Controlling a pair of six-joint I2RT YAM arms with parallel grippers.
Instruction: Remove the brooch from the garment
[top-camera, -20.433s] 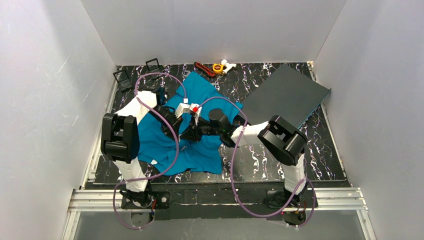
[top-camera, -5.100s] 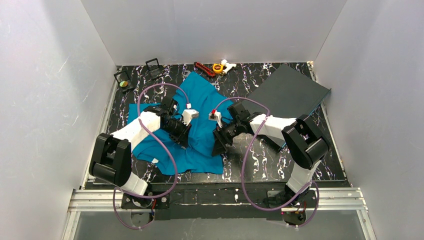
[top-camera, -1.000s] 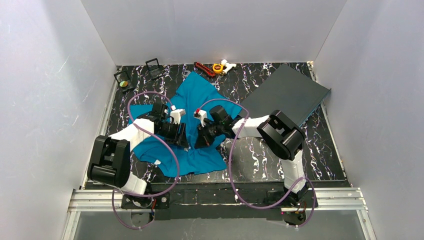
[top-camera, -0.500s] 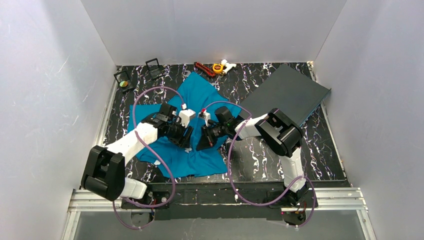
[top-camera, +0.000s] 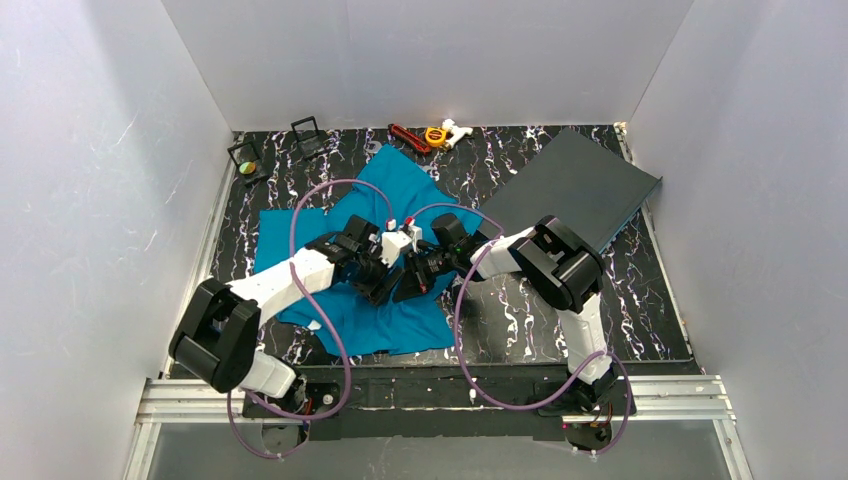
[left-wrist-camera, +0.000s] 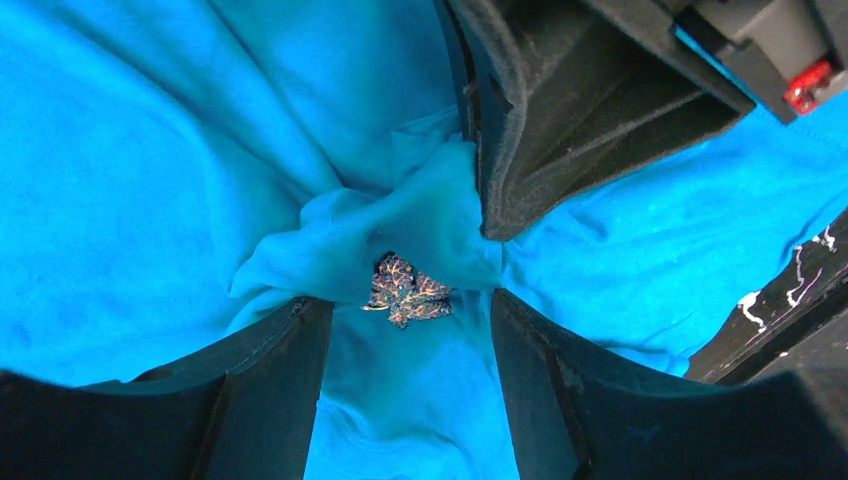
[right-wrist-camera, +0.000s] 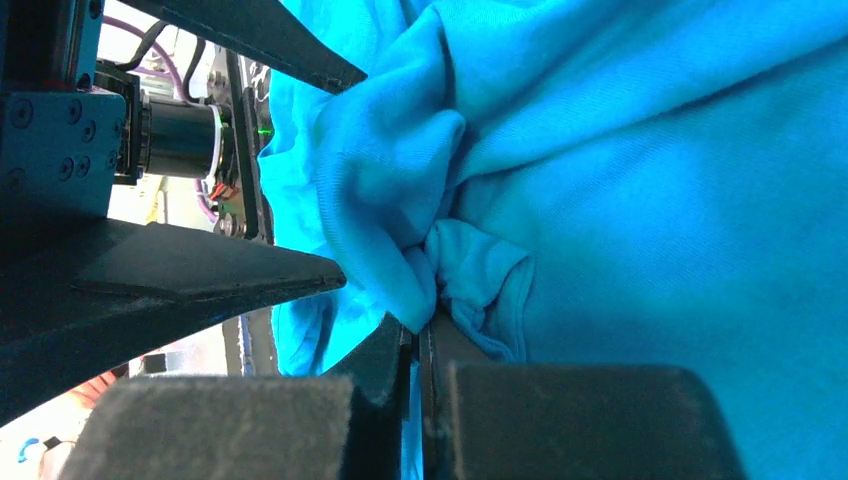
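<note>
If the left pincer closes where it now hangs, its fingers well apart and straddling the brooch, it will likely gather cloth along with the metal. The little leaf-shaped piece lies in a tight pucker of the garment, towards the garment's near right part, with folds rising on both sides of it. A pull on such a mixed grip would drag or strain the cloth rather than free the pin, and whether the clasp is undone cannot be told.

The right pincer is clamped on a fold of the garment just beside that pucker, and soft cloth may slide out of so narrow a pinch once the other side tugs. Both pincers crowd the same spot on the garment, so a careless approach could knock one finger against the other.

Beneath the garment is a black tabletop veined with white, hard and flat, so a dropped brooch could skip away. To the right of the garment and further back lies a dark grey board. Beyond the garment sit small coloured tools, and beyond its left corner two little black stands. Plain white walls close in on three sides.
</note>
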